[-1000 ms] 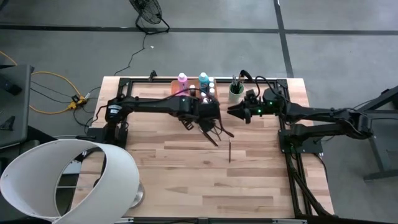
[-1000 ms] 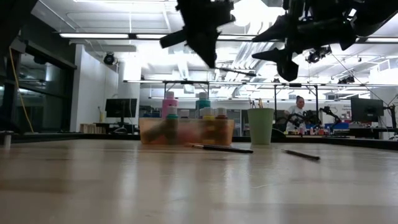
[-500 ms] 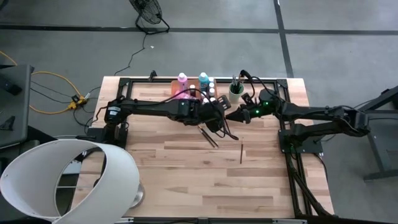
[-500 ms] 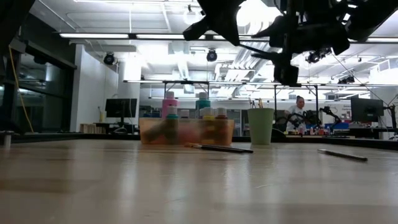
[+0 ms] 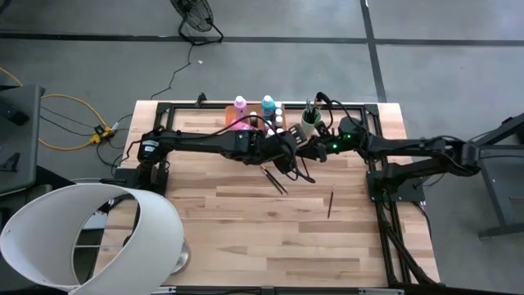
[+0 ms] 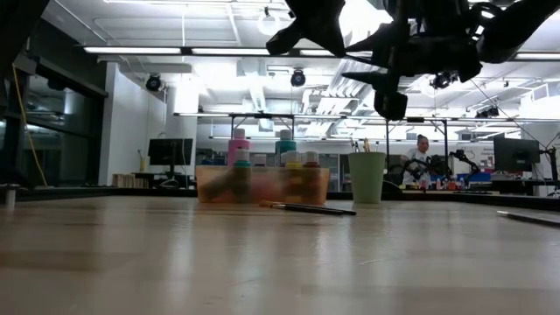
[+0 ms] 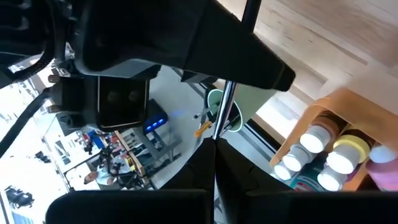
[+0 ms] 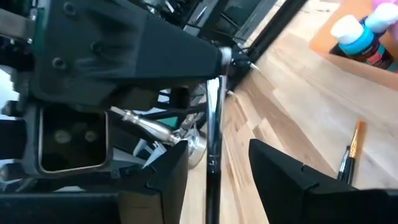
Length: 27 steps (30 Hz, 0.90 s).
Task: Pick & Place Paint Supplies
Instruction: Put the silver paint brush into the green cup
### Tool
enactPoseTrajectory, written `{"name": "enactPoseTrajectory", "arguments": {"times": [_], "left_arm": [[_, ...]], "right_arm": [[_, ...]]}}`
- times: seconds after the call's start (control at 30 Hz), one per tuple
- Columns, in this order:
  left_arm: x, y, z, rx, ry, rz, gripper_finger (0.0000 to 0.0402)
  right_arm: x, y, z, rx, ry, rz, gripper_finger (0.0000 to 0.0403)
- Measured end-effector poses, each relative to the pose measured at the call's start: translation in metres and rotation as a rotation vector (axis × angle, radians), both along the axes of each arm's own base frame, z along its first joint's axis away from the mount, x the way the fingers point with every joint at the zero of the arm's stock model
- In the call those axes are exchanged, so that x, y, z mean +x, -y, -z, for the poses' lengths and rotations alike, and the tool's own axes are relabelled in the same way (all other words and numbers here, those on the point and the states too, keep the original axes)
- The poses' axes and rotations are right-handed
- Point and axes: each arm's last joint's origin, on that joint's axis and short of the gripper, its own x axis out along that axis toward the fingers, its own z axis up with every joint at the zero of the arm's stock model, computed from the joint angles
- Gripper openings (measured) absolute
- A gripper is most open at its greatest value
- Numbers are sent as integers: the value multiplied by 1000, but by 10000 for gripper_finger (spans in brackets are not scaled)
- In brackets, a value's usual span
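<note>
Landmark: the translucent orange tray [image 5: 246,116] was taken as reference, standing at the far edge of the wooden surface [image 5: 246,238].
Paint bottles: a pink-topped bottle [image 5: 240,103] and a teal bottle [image 5: 268,104] were seen upright in the tray, among smaller white-capped ones [image 7: 313,138].
Left end effector [image 5: 288,157]: it was held above the surface just in front of the tray's right end, clenched on a thin paintbrush [image 7: 221,115].
Brushes on the surface: two paintbrushes [image 5: 273,179] were seen lying together in front of the tray; a single brush [image 5: 330,204] was lying well apart to the right of them.
Green cup [image 5: 309,123]: it was placed just right of the tray, with brushes standing in it.
Right end effector [image 5: 306,150]: it was raised beside the cup, right of the tray, with fingers [image 8: 165,171] parted around the same paintbrush; contact could not be told.
</note>
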Motion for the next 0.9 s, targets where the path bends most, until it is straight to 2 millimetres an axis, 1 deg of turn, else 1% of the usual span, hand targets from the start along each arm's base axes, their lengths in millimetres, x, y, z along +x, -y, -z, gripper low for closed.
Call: {"name": "enactPoseTrajectory", "arguments": {"times": [0.07, 0.13, 0.23, 0.33, 0.37, 0.73, 0.9], "left_arm": [[-1, 0, 1, -1, -9, -2, 0], [-2, 0, 2, -2, -26, -3, 0], [-2, 0, 3, -7, -35, -8, 0], [-3, 0, 3, -17, -29, -16, 0], [-3, 0, 3, -17, -29, -16, 0], [-3, 0, 3, -38, -11, -31, 1], [-3, 0, 2, -69, 21, -53, 24]], "right_arm": [[0, 1, 0, -18, 7, 15, 155], [0, 1, -1, -32, 16, 26, 136], [-1, 3, -2, -57, 23, 35, 90], [-2, 4, -3, -83, 30, 31, 30], [-2, 4, -3, -96, 33, 19, 19], [-2, 3, -3, -114, 35, 7, 12], [-2, 3, -3, -126, 38, 6, 12]]}}
